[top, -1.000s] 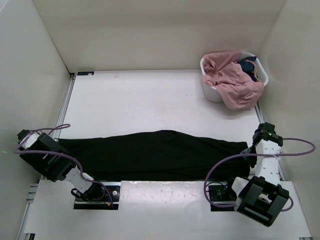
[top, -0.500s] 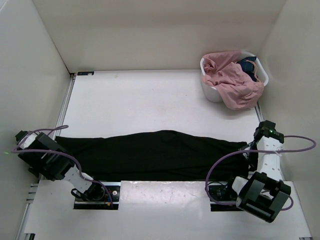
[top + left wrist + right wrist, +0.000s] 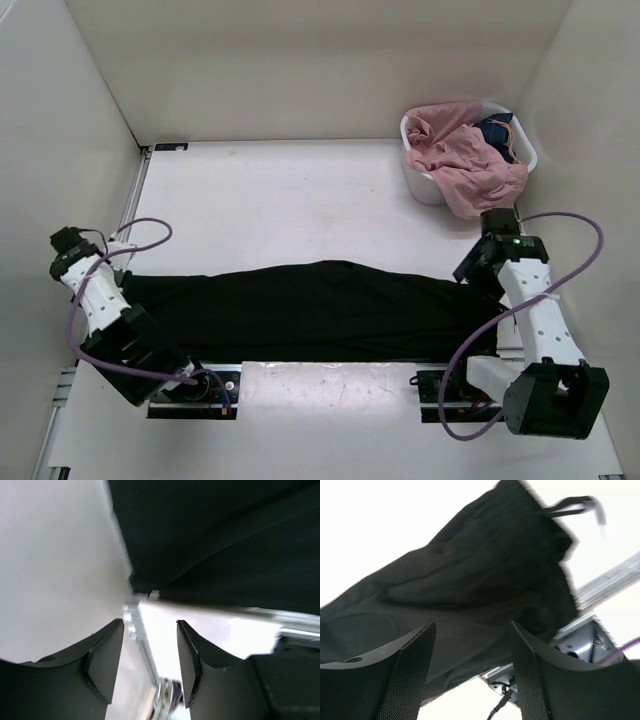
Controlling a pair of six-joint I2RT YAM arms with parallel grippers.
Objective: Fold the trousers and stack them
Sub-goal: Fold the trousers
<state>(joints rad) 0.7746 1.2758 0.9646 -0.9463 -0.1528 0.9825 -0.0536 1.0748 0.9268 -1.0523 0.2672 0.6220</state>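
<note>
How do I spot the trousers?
Look at the white table, then along its near edge. The trousers lie there as one long black strip, flat and far bigger than the pink clothes heaped in the white basket at the far right corner.

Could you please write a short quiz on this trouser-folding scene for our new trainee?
1. True or false: the long black fabric trousers are already folded into a small stack.
2. Where is the crumpled pink garment? A) in the round white plastic basket, spilling over its rim; B) spread over the trousers; C) folded beside the basket.
3. How do the jaws of the left gripper and the right gripper stand, and what do they hold?
Key: 1 false, they lie stretched out full length; 2 A; 3 both open, holding nothing.
</note>
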